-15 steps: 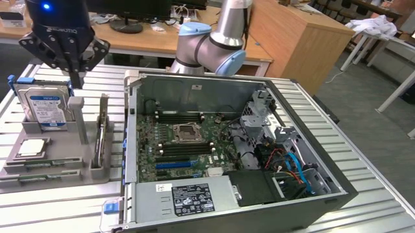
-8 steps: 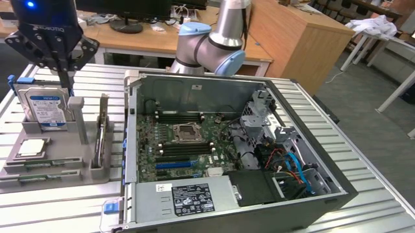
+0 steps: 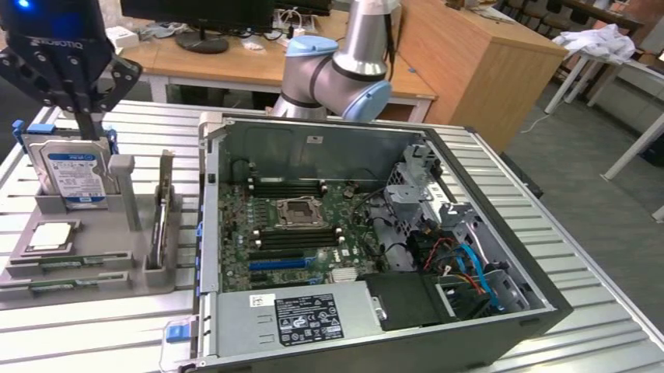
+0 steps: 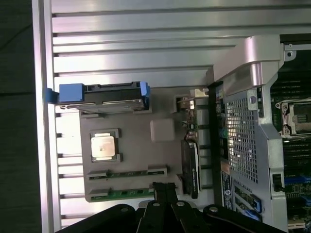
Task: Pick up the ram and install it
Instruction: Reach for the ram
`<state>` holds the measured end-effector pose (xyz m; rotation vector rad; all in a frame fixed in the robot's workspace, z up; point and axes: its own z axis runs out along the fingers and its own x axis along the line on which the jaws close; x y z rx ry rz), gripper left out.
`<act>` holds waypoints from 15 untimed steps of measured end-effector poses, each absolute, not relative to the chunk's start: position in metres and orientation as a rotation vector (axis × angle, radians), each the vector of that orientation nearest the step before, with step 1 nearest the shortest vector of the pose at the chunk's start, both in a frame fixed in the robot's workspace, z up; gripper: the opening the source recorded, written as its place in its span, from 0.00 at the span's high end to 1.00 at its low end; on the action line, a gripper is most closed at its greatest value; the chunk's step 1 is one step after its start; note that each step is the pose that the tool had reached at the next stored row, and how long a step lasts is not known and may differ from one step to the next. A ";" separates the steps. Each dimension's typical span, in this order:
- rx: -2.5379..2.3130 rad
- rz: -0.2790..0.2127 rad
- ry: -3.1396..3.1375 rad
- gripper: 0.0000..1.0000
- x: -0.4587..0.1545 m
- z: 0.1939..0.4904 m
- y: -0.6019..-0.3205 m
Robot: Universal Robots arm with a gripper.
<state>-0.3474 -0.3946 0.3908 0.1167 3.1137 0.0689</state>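
The gripper (image 3: 85,128) (image 4: 164,187) is pictured shut, its fingers pressed together with nothing caught between them. It is held above a grey parts tray (image 3: 104,273) (image 4: 133,158) at the exterior view's left.

The ram (image 3: 57,286) (image 4: 127,194) is seen resting in the tray's outermost slot, untouched. It is a long, narrow green strip of circuit board, clasped at each end by a grey block. Its chips cannot be made out clearly. A second stick (image 3: 71,266) (image 4: 127,173) of the same shape, darker to the eye, is laid parallel just beside it.

A square silver processor (image 3: 50,235) (image 4: 103,145) is set in a pocket next to the sticks. Past it, a blue-labelled hard drive (image 3: 68,175) (image 4: 104,94) is stood upright at the far end of the tray. A dark expansion card (image 3: 164,221) (image 4: 190,167) is propped on edge along the tray's side nearest the computer.

To the exterior view's right, an open computer case (image 3: 518,311) is laid on its side on the ribbed metal table (image 3: 93,334) (image 4: 146,43). Inside it, the motherboard (image 3: 343,233) is exposed, with an open processor socket (image 3: 301,210) flanked by long black slots (image 3: 295,189). A blue slot (image 3: 278,264) is seen lower down, and a power supply (image 3: 301,315) is fitted at the near end.
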 end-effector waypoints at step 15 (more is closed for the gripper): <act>0.117 0.069 3.114 0.89 -0.377 0.390 -0.393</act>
